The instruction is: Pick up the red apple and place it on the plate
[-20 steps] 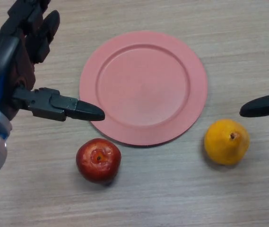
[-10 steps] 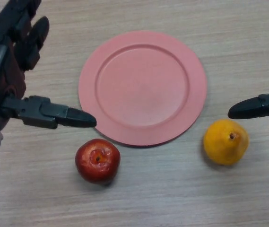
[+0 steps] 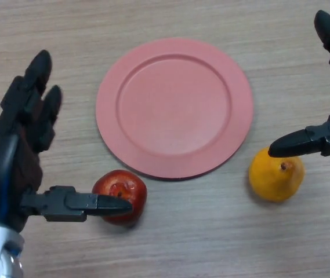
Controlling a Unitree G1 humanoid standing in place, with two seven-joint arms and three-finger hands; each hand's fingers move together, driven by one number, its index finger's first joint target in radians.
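While one plate (image 3: 174, 108) sits, one apple (image 3: 120, 196) (red).

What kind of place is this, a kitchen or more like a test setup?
Most likely a tabletop test setup rather than a kitchen, though little shows. A wood-grain table holds only a pink plate, a red apple and an orange fruit, laid out between the left hand and right hand.

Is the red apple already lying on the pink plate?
No, the red apple lies on the table in front of the pink plate, just off its rim.
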